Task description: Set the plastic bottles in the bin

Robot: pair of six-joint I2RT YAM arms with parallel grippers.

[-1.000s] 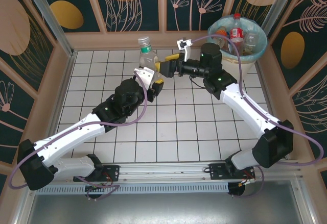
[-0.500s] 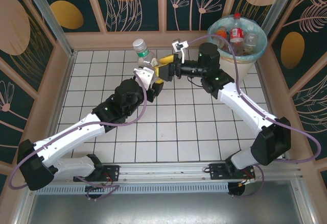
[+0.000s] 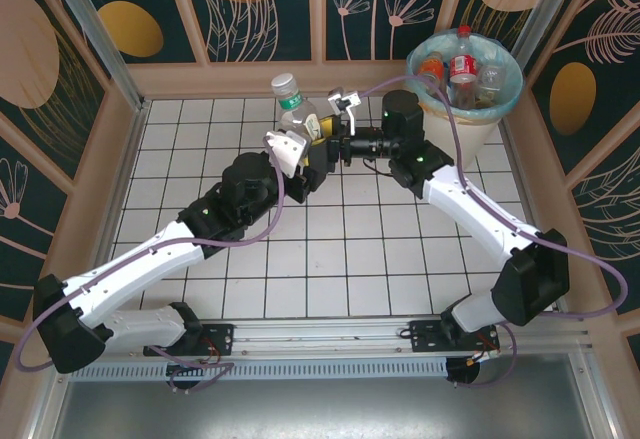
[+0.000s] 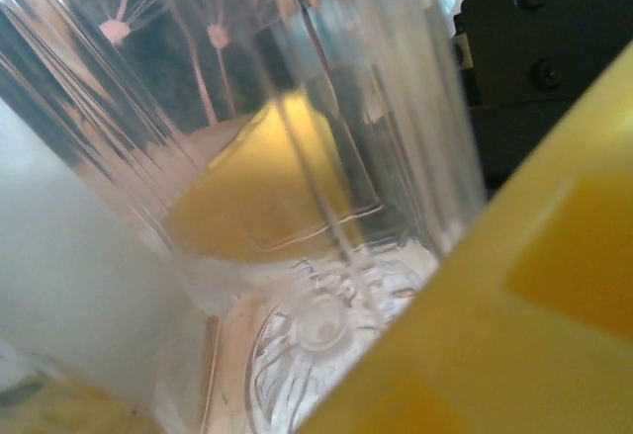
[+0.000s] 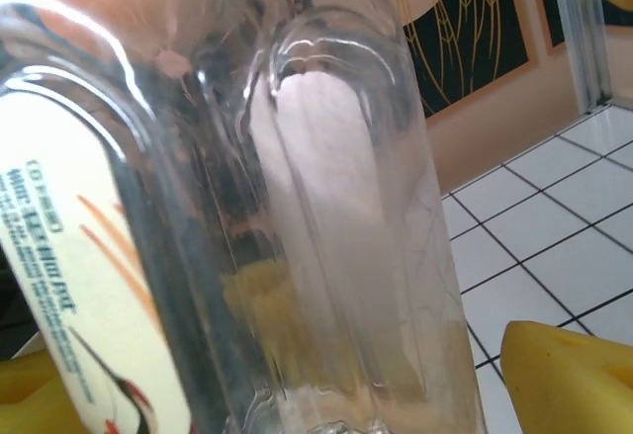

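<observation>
Here, a clear plastic bottle (image 3: 297, 117) with a whitish cap and a green neck band is held up over the white tiled desk (image 3: 350, 249), toward 12 o'clock of its surface, with the cap leaned toward 11 o'clock. It is clamped near its base by the left fingers (image 3: 303, 147), whose arm is stretched in from 7 o'clock. In the left wrist view the ribbed clear wall of the bottle (image 4: 297, 157) is seen against a yellow finger (image 4: 514, 335) at 4 o'clock.

The right fingers (image 3: 321, 137) are set at the bottle's 3 o'clock side and are spread apart on either side of it. In the right wrist view the bottle (image 5: 326, 207), with its pale label (image 5: 79, 286) at 8 o'clock, is flanked by yellow fingertips (image 5: 564, 375), and a strip of tile is seen between the bottle and one of them. Whether the other pad is touching cannot be told.

The bin (image 3: 512, 87), lined in teal, is placed at 1 o'clock of the desk, just beside the right arm's wrist, and several bottles (image 3: 462, 62) are seen inside it.
</observation>
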